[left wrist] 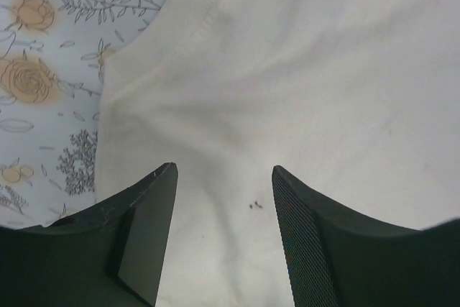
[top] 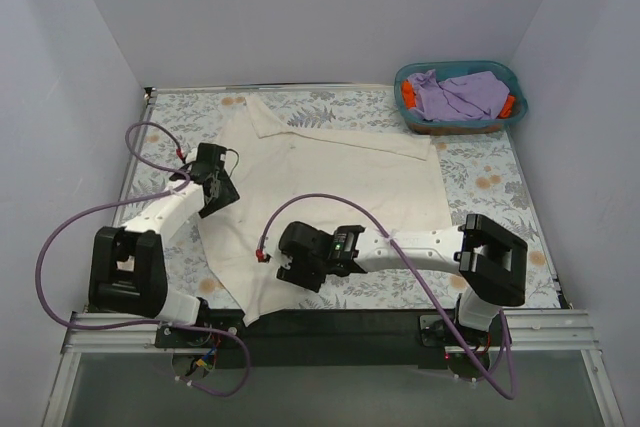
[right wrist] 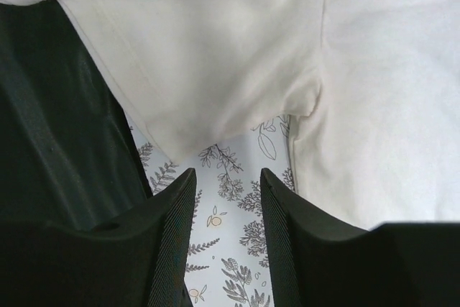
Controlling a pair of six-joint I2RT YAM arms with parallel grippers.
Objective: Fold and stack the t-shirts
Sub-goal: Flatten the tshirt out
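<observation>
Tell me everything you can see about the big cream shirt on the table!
The cream t-shirt is soft-looking, off-white cloth with stitched hems and a short sleeve showing. It lies spread out, mostly flat with gentle wrinkles, across the middle of the flowery table, and its near corner reaches the table's front edge. The left gripper hangs open over its left side. The right gripper is open beside a sleeve, above bare table.

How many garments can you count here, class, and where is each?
3: a cream t-shirt spread on the table; a lavender garment and an orange-red garment in the teal basket. Others may hide underneath.
</observation>
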